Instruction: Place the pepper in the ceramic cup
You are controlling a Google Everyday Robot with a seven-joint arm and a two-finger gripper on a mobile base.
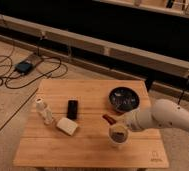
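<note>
The ceramic cup (119, 135) is a small white cup with a brownish inside, standing on the front right part of the wooden table (88, 147). My gripper (113, 121) reaches in from the right on a white arm and sits just above and left of the cup's rim. It is partly open beside the pepper (108, 119), a small dark red piece that sticks out to the left of the fingertips, off the table and beside the cup's upper left edge.
A wide dark bowl (123, 98) stands behind the cup. A black slab (73, 109), a white block (67, 127) and a slim white bottle (45, 111) are on the left half. Cables and a box (24, 67) lie on the floor at the left.
</note>
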